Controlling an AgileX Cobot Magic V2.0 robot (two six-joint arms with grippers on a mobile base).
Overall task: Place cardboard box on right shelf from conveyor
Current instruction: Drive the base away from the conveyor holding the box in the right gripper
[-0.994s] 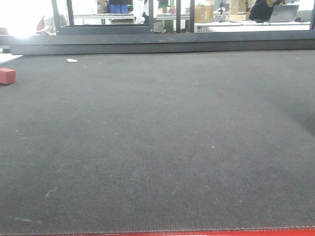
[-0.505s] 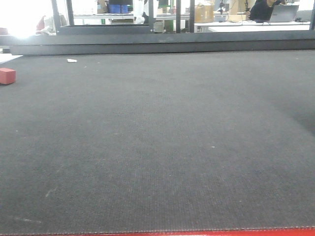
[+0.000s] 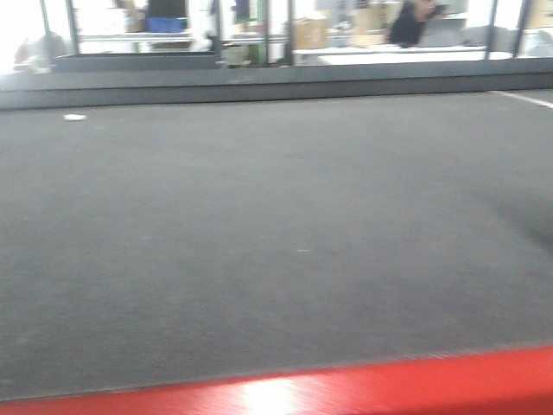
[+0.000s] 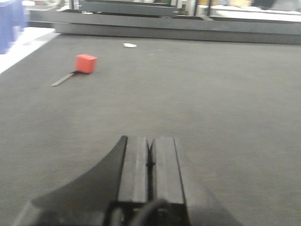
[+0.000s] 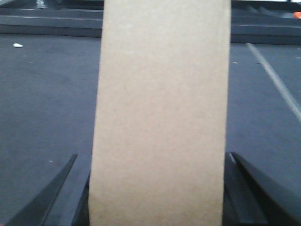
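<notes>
**The right gripper holds the box over the belt**

The cardboard box (image 5: 160, 108) is in the right gripper (image 5: 155, 157). It is plain and tan, and it fills the middle of the right wrist view. One black finger (image 5: 61, 190) is on its left side and one is on its right side. The jaws are open as wide as the box and press on its two sides. The long box is held upright, above the dark grey conveyor (image 3: 276, 216). I cannot tell if its lower end touches the belt.

The left gripper (image 4: 149, 162) is squeezed shut with its two pads touching, and it holds nothing. It hangs low over the belt.

A small red block (image 4: 86, 63) sits on the belt, far off and to the left. A thin grey strip (image 4: 63, 80) lies just beside it on its near left. A white scrap (image 4: 129, 45) lies farther back, near the far edge of the belt.

The front view is blurry. The red edge (image 3: 389, 380) of the conveyor runs along the near side. A white line (image 3: 527, 98) shows at the far right. Behind the belt are tables, a blue bin (image 3: 164, 23) and a brown carton (image 3: 311, 33).
</notes>
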